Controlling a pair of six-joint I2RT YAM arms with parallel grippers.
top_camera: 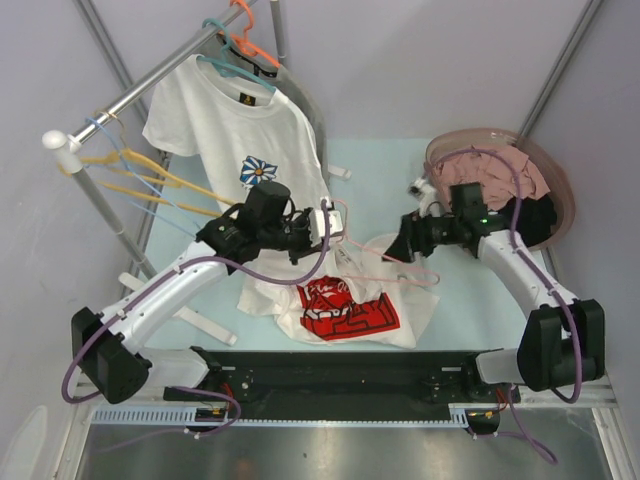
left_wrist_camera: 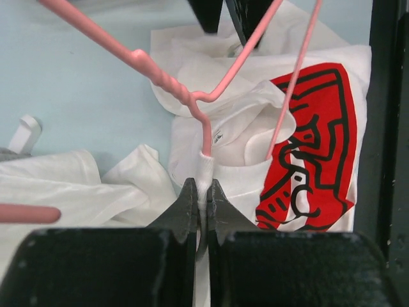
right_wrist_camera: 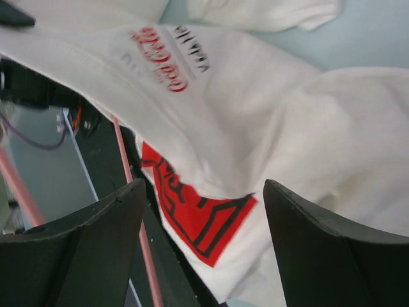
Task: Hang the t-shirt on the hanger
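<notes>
The white t-shirt point(top_camera: 345, 300) with the red print lies crumpled on the pale-blue table, print up. My left gripper point(top_camera: 325, 222) is shut on the white-wrapped lower end of the pink hanger point(top_camera: 347, 232) and holds it above the shirt's collar. In the left wrist view the hanger point(left_wrist_camera: 167, 82) rises from the shut gripper point(left_wrist_camera: 204, 192), and one of its wires runs into the neck opening of the shirt point(left_wrist_camera: 252, 125). My right gripper point(top_camera: 400, 247) is wide open and empty, just above the shirt's right side point(right_wrist_camera: 255, 115), with the red print between its fingers point(right_wrist_camera: 96, 236).
A rack at the back left holds a white daisy t-shirt point(top_camera: 235, 130) on a teal hanger point(top_camera: 235, 65), an orange hanger point(top_camera: 250, 40) and yellow hangers point(top_camera: 140, 175). A round basket point(top_camera: 480, 132) of clothes stands at the back right. A black bar point(top_camera: 340, 365) runs along the near edge.
</notes>
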